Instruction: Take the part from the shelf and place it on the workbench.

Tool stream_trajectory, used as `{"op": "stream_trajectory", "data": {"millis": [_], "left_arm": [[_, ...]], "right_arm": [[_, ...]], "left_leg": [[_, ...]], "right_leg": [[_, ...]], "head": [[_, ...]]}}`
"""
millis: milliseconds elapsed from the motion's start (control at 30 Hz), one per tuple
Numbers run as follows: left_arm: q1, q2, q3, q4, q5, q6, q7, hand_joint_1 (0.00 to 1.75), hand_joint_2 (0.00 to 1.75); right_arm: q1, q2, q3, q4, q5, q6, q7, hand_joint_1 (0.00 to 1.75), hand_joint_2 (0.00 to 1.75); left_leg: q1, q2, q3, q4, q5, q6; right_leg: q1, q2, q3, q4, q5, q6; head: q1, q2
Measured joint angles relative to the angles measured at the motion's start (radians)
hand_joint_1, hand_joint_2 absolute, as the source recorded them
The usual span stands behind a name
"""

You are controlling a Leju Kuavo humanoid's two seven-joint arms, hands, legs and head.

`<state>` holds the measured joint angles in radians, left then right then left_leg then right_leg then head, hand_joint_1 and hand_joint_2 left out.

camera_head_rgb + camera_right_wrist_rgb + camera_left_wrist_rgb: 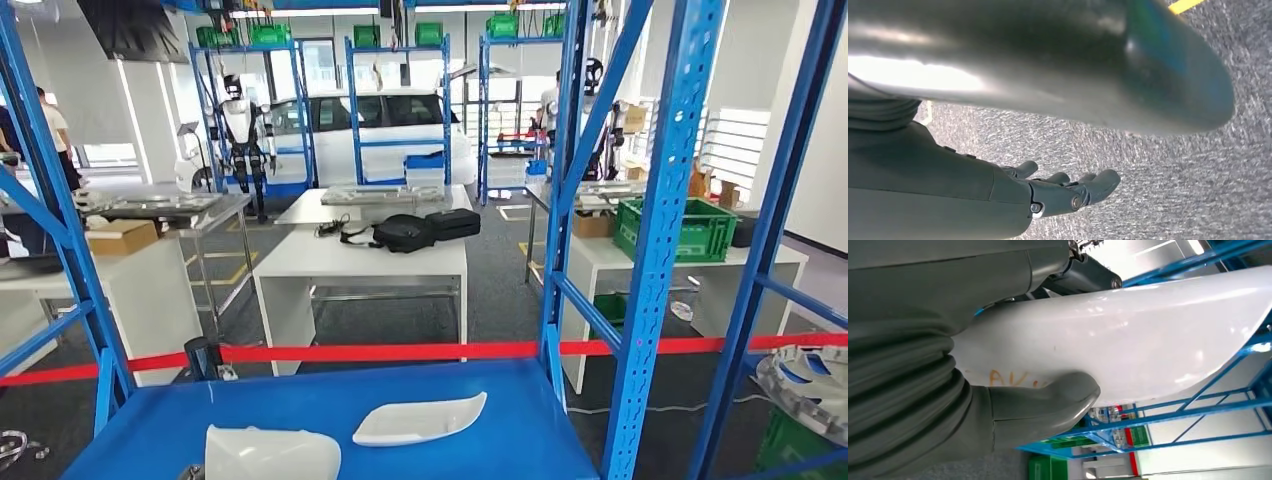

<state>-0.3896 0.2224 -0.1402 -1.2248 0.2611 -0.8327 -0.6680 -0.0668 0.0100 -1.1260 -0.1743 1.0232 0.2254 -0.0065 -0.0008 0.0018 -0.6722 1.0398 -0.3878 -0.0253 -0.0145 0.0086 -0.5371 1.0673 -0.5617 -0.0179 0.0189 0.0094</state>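
A: Where is the part?

B: The white part (272, 453) sits at about 7 o'clock in the head view, held up clear of the blue shelf (500, 425). The left hand (998, 405) grips it: the thumb presses its glossy face by orange lettering, and the dark fingers (1088, 275) hook over the far edge.

A: Which way does it run?

B: Its long axis runs from 9 to 3 o'clock, the rounded end toward 3.

A: Anything beside it?

B: A flatter white shell (420, 420) lies just beside it toward 2 o'clock, tip at 2 o'clock.

A: The right hand (1063, 192)?

B: It hangs over grey carpet (1173, 190), fingers loosely apart, holding nothing.
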Motion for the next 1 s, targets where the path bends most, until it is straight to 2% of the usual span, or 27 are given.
{"op": "stream_trajectory", "data": {"millis": [33,67,100,133,167,200,233,267,300,333,400,433,467,533,567,600,633,700,733,767,800,833,867,900,933,967,1000], "left_arm": [[0.0,0.0,-0.001,-0.006,-0.004,0.006,0.004,1.75,1.75],[0.001,0.001,-0.001,-0.012,-0.007,0.012,0.01,1.75,1.75],[0.003,0.002,-0.001,-0.02,-0.008,0.017,0.015,1.75,1.75],[0.005,0.003,-0.001,-0.026,-0.008,0.02,0.018,1.75,1.75],[0.007,0.004,-0.001,-0.03,-0.007,0.022,0.021,1.75,1.75],[0.01,0.005,-0.001,-0.033,-0.007,0.023,0.023,1.75,1.75],[0.012,0.005,-0.001,-0.034,-0.007,0.023,0.025,1.75,1.75],[0.015,0.006,-0.001,-0.034,-0.007,0.023,0.027,1.75,1.75],[0.016,0.006,0.0,-0.035,-0.008,0.024,0.028,1.75,1.75],[0.017,0.007,0.0,-0.037,-0.008,0.024,0.028,1.75,1.75],[0.017,0.012,0.003,-0.055,-0.007,0.025,0.032,1.75,1.75],[0.019,0.016,0.007,-0.069,-0.006,0.025,0.036,1.75,1.75],[0.02,0.02,0.01,-0.082,-0.002,0.024,0.042,1.75,1.75],[0.025,0.024,0.015,-0.103,0.006,0.02,0.055,1.75,1.75],[0.026,0.023,0.015,-0.11,0.01,0.016,0.062,1.75,1.75],[0.026,0.02,0.015,-0.115,0.012,0.012,0.068,1.75,1.75],[0.026,0.015,0.015,-0.117,0.012,0.01,0.072,1.75,1.75],[0.026,0.004,0.013,-0.113,0.011,0.007,0.077,1.75,1.75],[0.025,-0.001,0.012,-0.107,0.011,0.007,0.076,1.75,1.75],[0.023,-0.006,0.009,-0.098,0.009,0.007,0.074,1.75,1.75],[0.021,-0.011,0.006,-0.087,0.006,0.007,0.071,1.75,1.75],[0.019,-0.016,0.002,-0.078,0.002,0.007,0.068,1.75,1.75],[0.019,-0.021,-0.002,-0.07,-0.003,0.008,0.065,1.75,1.75],[0.019,-0.023,-0.004,-0.067,-0.007,0.01,0.062,1.75,1.75],[0.019,-0.026,-0.007,-0.065,-0.01,0.012,0.059,1.75,1.75],[0.02,-0.027,-0.009,-0.064,-0.012,0.015,0.057,1.75,1.75],[0.021,-0.028,-0.012,-0.064,-0.013,0.017,0.055,1.75,1.75]], "right_arm": [[0.0,0.0,0.0,0.0,0.0,0.0,-0.004,0.0,0.0],[0.001,-0.001,0.0,0.0,0.001,0.002,-0.008,0.0,0.0],[0.001,-0.002,0.0,0.0,0.002,0.005,-0.011,0.0,0.0],[0.0,-0.002,0.0,0.0,0.003,0.008,-0.013,0.0,0.0],[0.0,-0.003,0.0,0.0,0.004,0.011,-0.014,0.0,0.0],[0.001,-0.003,0.0,0.0,0.005,0.013,-0.013,0.0,0.0],[0.001,-0.003,0.0,0.0,0.006,0.014,-0.012,0.0,0.0],[0.001,-0.003,0.0,0.0,0.006,0.014,-0.01,0.0,0.0],[0.001,-0.003,0.0,0.0,0.006,0.014,-0.009,0.0,0.0],[0.001,-0.003,0.0,0.0,0.005,0.014,-0.008,0.0,0.0],[0.0,0.0,0.0,0.0,0.003,0.013,-0.005,0.0,0.0],[0.0,0.001,0.0,0.0,0.002,0.012,-0.004,0.0,0.0],[0.0,0.003,0.0,0.0,-0.001,0.012,-0.004,0.0,0.0],[0.004,0.005,-0.001,0.0,-0.011,0.01,-0.003,0.0,0.0],[0.006,0.008,-0.002,0.0,-0.018,0.008,-0.002,0.0,0.0],[0.008,0.011,-0.004,0.001,-0.024,0.006,0.0,0.0,0.0],[0.009,0.013,-0.007,0.001,-0.031,0.002,0.002,0.0,0.0],[0.01,0.016,-0.012,0.002,-0.043,-0.004,0.007,0.0,0.0],[0.01,0.017,-0.015,0.002,-0.049,-0.007,0.013,0.0,0.0],[0.01,0.018,-0.017,0.002,-0.053,-0.01,0.02,0.0,0.0],[0.01,0.019,-0.02,0.002,-0.058,-0.012,0.028,0.0,0.0],[0.01,0.02,-0.024,0.002,-0.06,-0.014,0.034,0.0,0.0],[0.009,0.021,-0.027,0.002,-0.06,-0.015,0.038,0.0,0.0],[0.008,0.022,-0.03,0.002,-0.06,-0.016,0.039,0.0,0.0],[0.007,0.023,-0.031,0.002,-0.06,-0.016,0.04,0.0,0.0],[0.007,0.024,-0.031,0.002,-0.06,-0.016,0.038,0.0,0.0],[0.007,0.025,-0.031,0.002,-0.059,-0.016,0.035,0.0,0.0]], "left_leg": [[0.001,0.0,-0.004,0.001,0.002,-0.005],[0.003,0.0,-0.011,0.009,-0.012,-0.011],[0.004,-0.001,-0.023,0.035,-0.045,-0.016],[0.006,-0.001,-0.037,0.079,-0.093,-0.021],[0.006,-0.001,-0.05,0.138,-0.146,-0.026],[0.007,-0.001,-0.061,0.2,-0.186,-0.028],[0.007,-0.001,-0.062,0.247,-0.203,-0.029],[0.006,-0.001,-0.051,0.268,-0.199,-0.027],[0.006,-0.001,-0.022,0.253,-0.18,-0.022],[0.004,-0.001,0.024,0.206,-0.158,-0.015],[-0.003,0.0,0.135,0.063,-0.153,0.002],[-0.008,0.0,0.171,0.01,-0.158,0.007],[-0.012,0.001,0.19,-0.023,-0.164,0.012],[-0.015,0.001,0.186,-0.043,-0.146,0.022],[-0.014,0.002,0.181,-0.051,-0.134,0.029],[-0.011,0.003,0.173,-0.057,-0.118,0.037],[-0.008,0.003,0.162,-0.062,-0.103,0.043],[-0.009,0.004,0.132,-0.061,-0.076,0.05],[-0.009,0.004,0.114,-0.059,-0.062,0.05],[-0.009,0.005,0.094,-0.056,-0.049,0.048],[-0.008,0.006,0.074,-0.051,-0.037,0.046],[-0.006,0.007,0.053,-0.044,-0.026,0.042],[-0.004,0.008,0.034,-0.034,-0.017,0.038],[-0.004,0.009,0.016,-0.022,-0.01,0.032],[-0.004,0.01,0.004,-0.012,-0.005,0.026],[-0.005,0.01,-0.002,-0.005,0.001,0.02],[-0.006,0.011,-0.005,-0.003,0.007,0.013]], "right_leg": [[-0.001,-0.002,-0.006,-0.002,0.005,-0.008],[-0.001,-0.004,-0.014,-0.003,0.016,-0.016],[-0.002,-0.006,-0.026,-0.005,0.029,-0.022],[-0.003,-0.007,-0.038,-0.006,0.041,-0.027],[-0.002,-0.008,-0.05,-0.006,0.053,-0.029],[-0.001,-0.009,-0.063,-0.006,0.064,-0.03],[-0.001,-0.009,-0.076,-0.006,0.075,-0.03],[0.001,-0.01,-0.089,-0.005,0.086,-0.029],[0.002,-0.01,-0.104,-0.005,0.098,-0.028],[0.004,-0.01,-0.117,-0.005,0.109,-0.027],[0.006,-0.009,-0.134,-0.006,0.13,-0.023],[0.006,-0.009,-0.136,-0.009,0.14,-0.018],[0.004,-0.009,-0.135,-0.013,0.15,-0.012],[0.001,-0.009,-0.135,-0.026,0.168,0.002],[0.0,-0.008,-0.138,-0.024,0.162,0.009],[0.001,-0.008,-0.145,-0.01,0.136,0.014],[0.001,-0.007,-0.156,0.025,0.092,0.019],[0.0,-0.006,-0.183,0.14,-0.011,0.027],[0.0,-0.006,-0.191,0.199,-0.035,0.029],[0.0,-0.006,-0.189,0.236,-0.034,0.031],[-0.001,-0.006,-0.172,0.243,-0.012,0.033],[-0.001,-0.007,-0.137,0.215,0.015,0.035],[-0.002,-0.007,-0.087,0.158,0.029,0.037],[-0.002,-0.006,-0.034,0.086,0.023,0.035],[0.0,-0.005,0.005,0.029,0.01,0.029],[0.002,-0.003,0.027,-0.008,-0.007,0.021],[0.005,-0.002,0.031,-0.022,-0.014,0.011]], "head": [[0.0,0.0],[-0.001,-0.001],[-0.002,-0.001],[-0.003,-0.001],[-0.004,-0.001],[-0.004,-0.001],[-0.004,-0.001],[-0.005,0.0],[-0.005,0.0],[-0.005,0.0],[-0.005,0.0],[-0.005,0.0],[-0.006,0.0],[-0.006,0.0],[-0.006,0.0],[-0.006,0.0],[-0.004,0.0],[-0.003,0.0],[-0.002,0.0],[-0.002,0.0],[-0.001,0.0],[-0.001,0.0],[0.0,0.0],[0.001,0.0],[0.0,0.0],[0.0,0.0],[-0.001,0.0]]}}
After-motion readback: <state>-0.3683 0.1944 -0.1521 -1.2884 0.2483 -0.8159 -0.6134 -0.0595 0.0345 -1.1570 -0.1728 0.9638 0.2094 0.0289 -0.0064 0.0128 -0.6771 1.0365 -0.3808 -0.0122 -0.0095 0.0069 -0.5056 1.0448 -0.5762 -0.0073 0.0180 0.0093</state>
